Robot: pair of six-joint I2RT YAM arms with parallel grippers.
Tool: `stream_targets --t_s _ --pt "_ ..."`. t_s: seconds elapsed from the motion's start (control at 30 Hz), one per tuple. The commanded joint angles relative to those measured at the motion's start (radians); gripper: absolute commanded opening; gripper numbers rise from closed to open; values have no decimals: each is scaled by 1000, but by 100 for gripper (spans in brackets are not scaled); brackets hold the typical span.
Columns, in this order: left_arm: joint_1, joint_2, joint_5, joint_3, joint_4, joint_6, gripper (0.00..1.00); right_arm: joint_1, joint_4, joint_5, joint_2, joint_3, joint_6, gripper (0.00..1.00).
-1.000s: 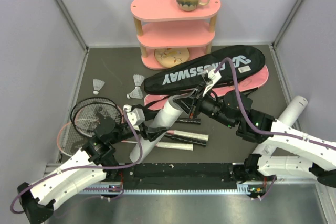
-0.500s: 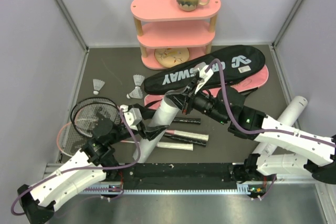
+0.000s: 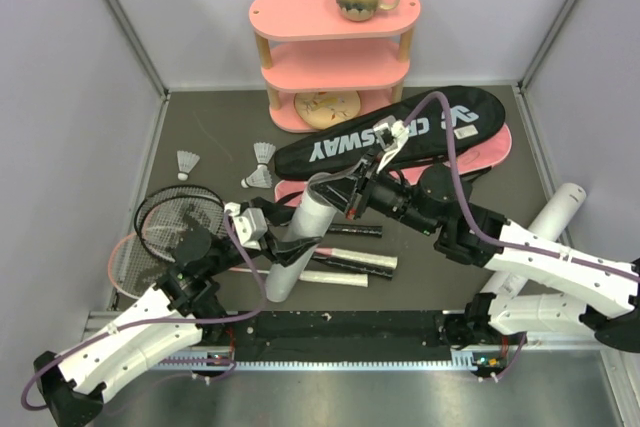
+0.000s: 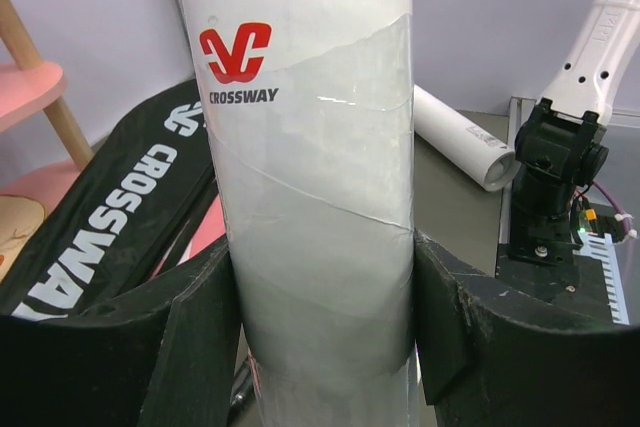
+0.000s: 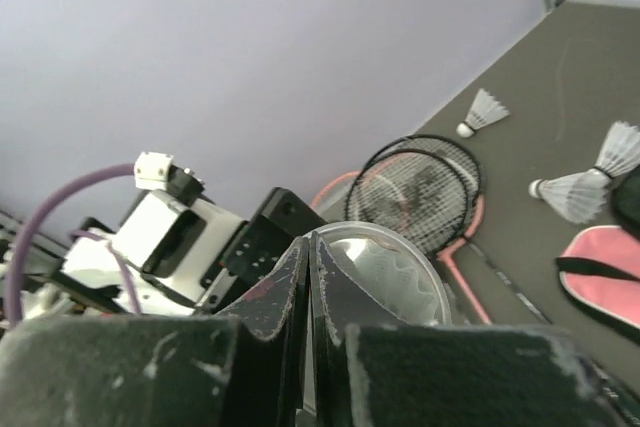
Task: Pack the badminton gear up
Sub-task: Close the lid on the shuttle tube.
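Two changes — left end effector (image 4: 322,332), clamped on the white tube (image 4: 310,147), has tipped it steeper; right end effector (image 5: 308,252), pinched together, now reaches its mouth — probably for loading.

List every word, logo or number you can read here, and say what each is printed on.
"CROSSWAY", dark letters under a red logo: on the white tube.
"CROSSWAY", white letters beside a white logo: on the black racket bag.
Pattern on the disc on the pink shelf: too small to read as text.
Nothing else is legible.
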Motion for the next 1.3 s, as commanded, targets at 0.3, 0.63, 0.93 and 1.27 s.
stream_targets --t_s 0.3,0.63,0.93,1.27 --pt "-8 -24 46 62 156 112 9 -21 -435 -268 105 56 265 0" --pt "-8 -52 36 44 161 140 11 -53 -467 -539 207 87 319 1" --pt "-8 -57 104 44 162 183 11 -113 -588 -779 309 87 349 0" --pt "-8 -83 171 36 130 201 8 -160 -642 -860 434 62 408 0"
